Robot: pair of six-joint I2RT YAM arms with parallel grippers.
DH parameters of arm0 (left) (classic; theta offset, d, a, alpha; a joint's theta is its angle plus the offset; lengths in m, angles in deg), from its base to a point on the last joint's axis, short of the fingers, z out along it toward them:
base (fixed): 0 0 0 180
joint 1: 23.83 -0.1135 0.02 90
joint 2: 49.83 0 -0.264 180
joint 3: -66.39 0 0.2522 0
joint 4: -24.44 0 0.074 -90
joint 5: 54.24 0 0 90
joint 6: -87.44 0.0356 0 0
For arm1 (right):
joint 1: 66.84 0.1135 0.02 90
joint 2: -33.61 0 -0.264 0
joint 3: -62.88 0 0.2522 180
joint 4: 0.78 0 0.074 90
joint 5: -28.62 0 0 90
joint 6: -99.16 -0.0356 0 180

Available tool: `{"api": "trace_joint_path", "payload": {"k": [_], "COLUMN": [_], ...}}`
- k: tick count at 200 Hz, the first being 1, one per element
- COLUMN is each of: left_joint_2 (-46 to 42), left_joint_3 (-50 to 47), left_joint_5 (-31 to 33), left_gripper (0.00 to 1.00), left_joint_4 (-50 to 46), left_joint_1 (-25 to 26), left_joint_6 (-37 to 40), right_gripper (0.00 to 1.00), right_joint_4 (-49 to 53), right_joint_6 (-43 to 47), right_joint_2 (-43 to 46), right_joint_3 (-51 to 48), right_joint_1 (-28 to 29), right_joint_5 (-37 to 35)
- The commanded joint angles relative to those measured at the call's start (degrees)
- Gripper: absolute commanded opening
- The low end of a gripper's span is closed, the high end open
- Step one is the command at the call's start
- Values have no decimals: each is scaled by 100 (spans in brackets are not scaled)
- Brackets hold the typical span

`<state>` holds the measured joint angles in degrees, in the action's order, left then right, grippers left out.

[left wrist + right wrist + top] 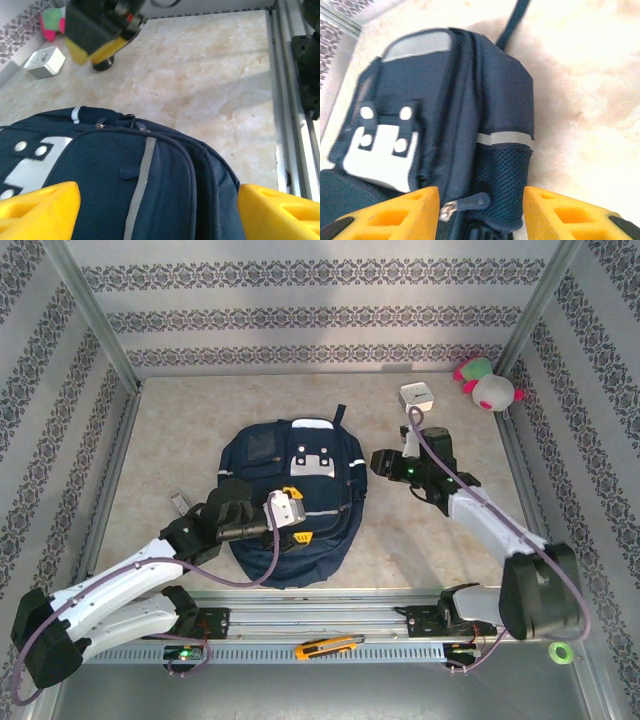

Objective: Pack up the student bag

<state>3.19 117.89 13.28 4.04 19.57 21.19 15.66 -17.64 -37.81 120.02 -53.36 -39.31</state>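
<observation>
The student bag, a navy backpack with grey stripes and a white patch, lies flat in the middle of the table. My left gripper hovers over its lower front and is open. In the left wrist view its yellow fingertips stand far apart over the bag, touching nothing. My right gripper is at the bag's right edge, also open. In the right wrist view its fingers flank the mesh side pocket and a zip pull without gripping them.
A white box and a pink-green plush toy sit at the back right. A small grey object lies left of the bag. An orange utility knife rests on the near rail, a green tape roll at its right end.
</observation>
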Motion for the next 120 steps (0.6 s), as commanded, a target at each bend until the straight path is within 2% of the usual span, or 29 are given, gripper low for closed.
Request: {"api": "trace_joint_path", "payload": {"k": [1, 20, 48, 66, 90, 106, 120], "left_joint_2": [-122, -38, 241, 371, 399, 388, 441], "left_joint_3": [300, 337, 445, 461, 502, 448, 402], "left_joint_5": [590, 956, 1445, 1488, 1412, 1669, 1860], "left_gripper": [80, 78, 78, 78, 79, 79, 79], "left_joint_4": [-1173, -1683, -1934, -2009, -2250, -2179, -2098], "left_joint_1": [53, 46, 47, 46, 46, 48, 46], "left_joint_6": [221, 687, 1017, 1169, 1337, 1382, 1477], "right_gripper": [47, 48, 50, 50, 42, 38, 39], "right_joint_4": [406, 186, 66, 385, 827, 882, 875], "right_joint_6": [237, 744, 2103, 3094, 4578, 5481, 5842], "right_joint_2": [687, 1257, 1712, 1713, 1590, 1470, 1282], "right_joint_3": [-438, -817, -1110, -1029, -960, -1010, -938], "right_joint_1": [148, 317, 393, 404, 410, 416, 419], "right_joint_5": [-204, 27, 611, 1103, 1732, 1853, 1748]}}
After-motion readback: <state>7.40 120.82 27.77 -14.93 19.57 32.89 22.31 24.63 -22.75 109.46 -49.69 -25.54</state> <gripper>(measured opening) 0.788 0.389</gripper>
